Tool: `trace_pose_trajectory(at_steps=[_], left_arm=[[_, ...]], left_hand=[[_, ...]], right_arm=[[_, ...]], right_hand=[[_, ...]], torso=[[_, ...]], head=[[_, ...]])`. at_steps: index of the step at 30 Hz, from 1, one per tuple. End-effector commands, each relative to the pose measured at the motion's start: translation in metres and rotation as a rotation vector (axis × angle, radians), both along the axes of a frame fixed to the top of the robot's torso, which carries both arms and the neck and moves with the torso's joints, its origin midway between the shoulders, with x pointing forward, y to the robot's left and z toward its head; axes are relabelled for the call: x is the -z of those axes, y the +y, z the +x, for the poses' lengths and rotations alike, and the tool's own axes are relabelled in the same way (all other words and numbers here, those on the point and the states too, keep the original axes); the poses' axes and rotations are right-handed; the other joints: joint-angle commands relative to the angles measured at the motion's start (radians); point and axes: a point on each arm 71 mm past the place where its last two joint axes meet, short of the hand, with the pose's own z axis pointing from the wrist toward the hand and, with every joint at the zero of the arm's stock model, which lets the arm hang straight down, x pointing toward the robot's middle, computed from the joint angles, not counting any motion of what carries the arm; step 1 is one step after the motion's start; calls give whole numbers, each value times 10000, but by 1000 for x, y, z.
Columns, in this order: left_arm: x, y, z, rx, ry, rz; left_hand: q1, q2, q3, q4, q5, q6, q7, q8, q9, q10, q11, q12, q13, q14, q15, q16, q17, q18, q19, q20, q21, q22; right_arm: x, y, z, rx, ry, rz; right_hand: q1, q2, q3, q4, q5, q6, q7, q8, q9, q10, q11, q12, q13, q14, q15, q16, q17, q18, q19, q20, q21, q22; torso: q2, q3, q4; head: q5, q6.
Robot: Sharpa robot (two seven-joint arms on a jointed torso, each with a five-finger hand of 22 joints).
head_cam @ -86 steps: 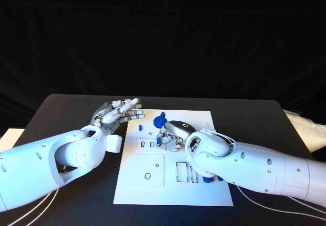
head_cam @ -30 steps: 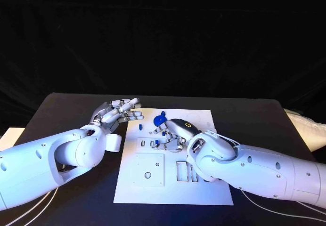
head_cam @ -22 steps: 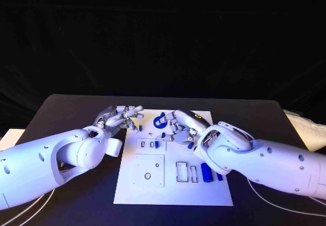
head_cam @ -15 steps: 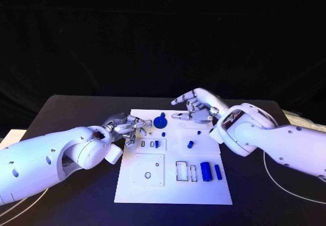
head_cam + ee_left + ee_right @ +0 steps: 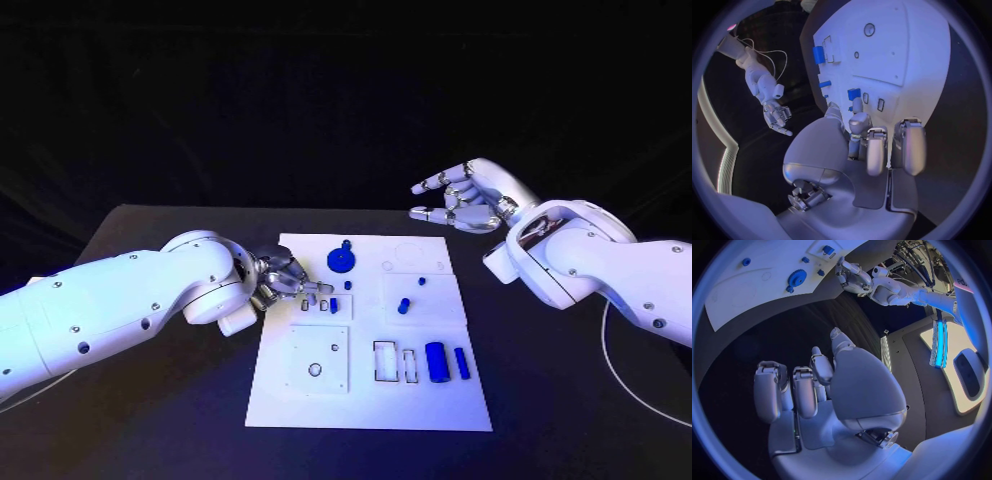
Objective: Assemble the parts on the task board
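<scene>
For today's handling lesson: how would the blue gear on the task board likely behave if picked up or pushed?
The blue gear looks stiff and probably light, being small moulded plastic. Lying flat on the task board, it would likely slide, not roll. Its thin profile may make gripping its edge awkward.

The head camera looked down from above on the bench [image 5: 159, 400] and the task board [image 5: 368, 390]. Each wrist camera sat close behind its own hand: the left hand [image 5: 879, 150] low over the board, the right hand [image 5: 811, 385] apparently farther off. All three shared the board.
</scene>
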Motion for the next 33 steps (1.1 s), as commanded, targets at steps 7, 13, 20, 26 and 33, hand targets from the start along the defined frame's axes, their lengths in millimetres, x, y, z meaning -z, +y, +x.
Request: trace_pose_trajectory(at_steps=[7,13,20,26,33], left_arm=[[1,-10,10,75,252,2139],[0,-24,15,258,303,2406],[-3,-34,20,566,174,2795],[-6,-40,22,767,139,2939],[-7,-46,23,1021,232,3108]], left_hand=[[-291,69,-541,24,-76,-340,-96,764,779,294,-76,515,601,1050,-112,30,2627,-277,406,-109,302,1016],[-387,106,-773,17,-87,-447,-142,1006,1055,365,-114,640,753,1050,-153,30,2627,-310,463,-146,395,1185],[-410,147,-882,18,-87,-507,-161,1128,1204,413,-131,721,854,1050,-169,30,2627,-330,497,-163,448,1281],[-415,174,-938,13,-86,-528,-175,1200,1290,454,-144,781,927,1050,-178,30,2627,-344,523,-172,486,1351],[-344,209,-968,-11,-85,-553,-191,1272,1380,483,-157,824,979,1050,-189,30,2627,-355,543,-182,516,1407]], right_arm=[[3,-1,3,100,395,12],[8,-1,6,118,700,-156],[11,1,7,47,872,-307],[13,3,7,-13,948,-410],[14,5,7,-65,1012,-465]], right_hand=[[-2,39,-51,-37,33,82,-7,73,17,52,-11,53,5,845,-14,-66,1747,31,-28,-50,-42,-11],[-107,36,-137,16,-13,91,-14,59,12,6,-16,-48,-73,821,-22,-129,1647,55,-84,-59,-107,-130],[-123,37,-155,25,-30,91,-15,54,11,-5,-17,-72,-91,815,-23,-144,1624,62,-99,-61,-126,-163],[-121,40,-156,25,-27,91,-16,54,11,-19,-18,-98,-110,812,-24,-151,1611,66,-108,-62,-135,-182],[-121,41,-156,24,-26,92,-16,53,11,-19,-18,-98,-110,812,-24,-152,1610,66,-110,-62,-137,-185]], torso=[[5,22,-13],[8,12,-31],[16,26,-30],[13,15,-21],[2,16,-8]], head=[[21,-71],[69,-147],[126,-227],[117,-278],[104,-356]])
